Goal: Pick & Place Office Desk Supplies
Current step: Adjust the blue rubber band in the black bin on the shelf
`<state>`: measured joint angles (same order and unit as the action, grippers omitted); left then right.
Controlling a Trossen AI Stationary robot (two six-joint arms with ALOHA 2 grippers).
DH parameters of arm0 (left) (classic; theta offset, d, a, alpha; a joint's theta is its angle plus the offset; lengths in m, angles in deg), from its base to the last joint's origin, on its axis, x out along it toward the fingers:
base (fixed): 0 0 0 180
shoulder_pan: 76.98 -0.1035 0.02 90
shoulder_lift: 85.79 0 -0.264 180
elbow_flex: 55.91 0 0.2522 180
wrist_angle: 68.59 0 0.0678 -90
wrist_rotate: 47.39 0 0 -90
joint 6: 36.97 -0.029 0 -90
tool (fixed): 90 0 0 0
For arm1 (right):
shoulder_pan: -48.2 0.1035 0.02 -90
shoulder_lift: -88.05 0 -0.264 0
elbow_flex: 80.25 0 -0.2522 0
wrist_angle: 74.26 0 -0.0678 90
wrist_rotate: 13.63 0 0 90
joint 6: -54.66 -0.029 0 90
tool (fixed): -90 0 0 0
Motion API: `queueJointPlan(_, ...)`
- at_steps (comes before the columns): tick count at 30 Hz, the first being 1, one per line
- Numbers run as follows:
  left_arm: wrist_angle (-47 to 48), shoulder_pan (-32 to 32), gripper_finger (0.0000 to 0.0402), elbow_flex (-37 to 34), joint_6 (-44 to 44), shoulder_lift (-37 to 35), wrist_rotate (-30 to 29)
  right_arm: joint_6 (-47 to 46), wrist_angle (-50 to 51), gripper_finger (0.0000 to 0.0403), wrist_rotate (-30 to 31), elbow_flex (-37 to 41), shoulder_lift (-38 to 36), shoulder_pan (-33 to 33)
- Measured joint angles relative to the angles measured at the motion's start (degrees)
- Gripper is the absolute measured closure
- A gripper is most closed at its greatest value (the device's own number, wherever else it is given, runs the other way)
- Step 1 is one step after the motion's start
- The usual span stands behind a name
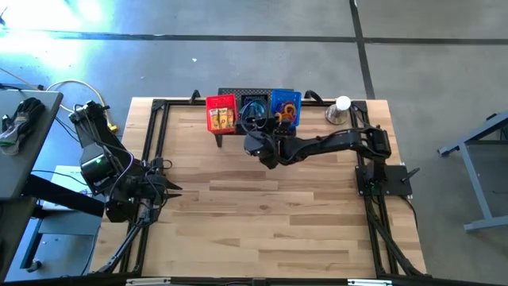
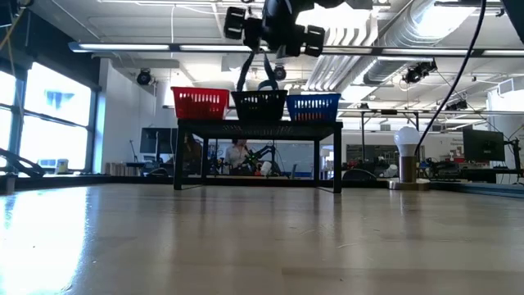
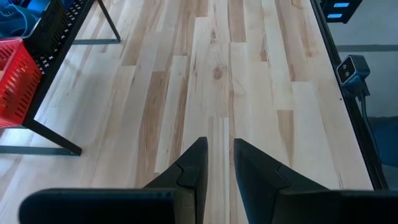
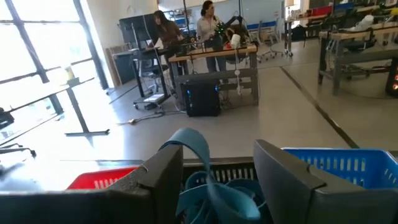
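- The right gripper (image 1: pixel 255 133) is held above the black basket (image 2: pixel 260 105), the middle one of three on the black mesh stand (image 2: pixel 258 125) at the table's far edge.
- Its fingers (image 4: pixel 283 171) are spread apart; a teal band loop (image 4: pixel 200 163) is seen between them, rising from the teal loops in the basket below. Whether a finger touches it cannot be told.
- The red basket (image 1: pixel 221 113) is seen with yellow and orange items inside, and the blue basket (image 1: pixel 286 106) with small coloured rings.
- The left gripper (image 3: pixel 219 163) is held over the bare wooden table (image 1: pixel 262 214) near its left side, its fingers a narrow gap apart with nothing between them.
- A white light bulb on a metal holder (image 1: pixel 340 110) stands beside the stand.
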<state>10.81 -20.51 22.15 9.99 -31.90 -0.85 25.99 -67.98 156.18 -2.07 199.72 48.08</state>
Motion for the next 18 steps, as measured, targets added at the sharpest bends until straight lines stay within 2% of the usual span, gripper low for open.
queueJointPlan(5,-0.01,0.0,0.033,0.0,0.22,0.0,-0.18,1.47,-0.04,0.022,-0.87,0.02,-0.69,0.78)
queueJointPlan(8,-0.01,0.0,0.033,0.0,0.26,0.0,-0.24,1.18,1.65,0.0221,-5.37,0.02,-0.77,0.59)
queueJointPlan(12,-0.03,0.0,0.033,0.0,0.47,0.0,-0.3,-6.5,7.47,0.0221,-13.61,0.02,-0.77,-0.21)
queueJointPlan(18,-0.03,0.0,0.033,0.02,0.8,0.0,-0.31,-22.63,23.23,0.0223,-19.92,0.02,-1.02,-2.07)
